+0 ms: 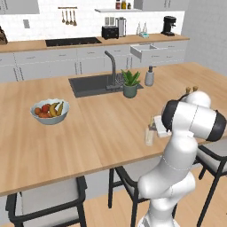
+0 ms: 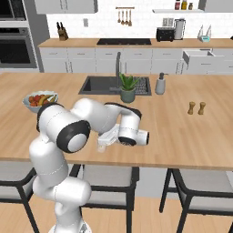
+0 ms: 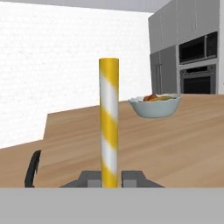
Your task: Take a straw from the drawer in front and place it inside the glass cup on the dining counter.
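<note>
My gripper is shut on the straw, a yellow-and-white striped stick that rises from between the two fingertips. The hand hovers low over the near edge of the light-wood dining counter. The small clear glass cup stands right beside and just below the hand. In the right base view the glass cup is partly covered by the wrist. On the far wall counter the pale drawer stands pulled open, also seen as the drawer at the right.
A fruit bowl sits to the left on the island, and the hand view faces that bowl. The dark sink, a potted plant, a soap dispenser and two shakers lie further back. Stools stand below the near edge.
</note>
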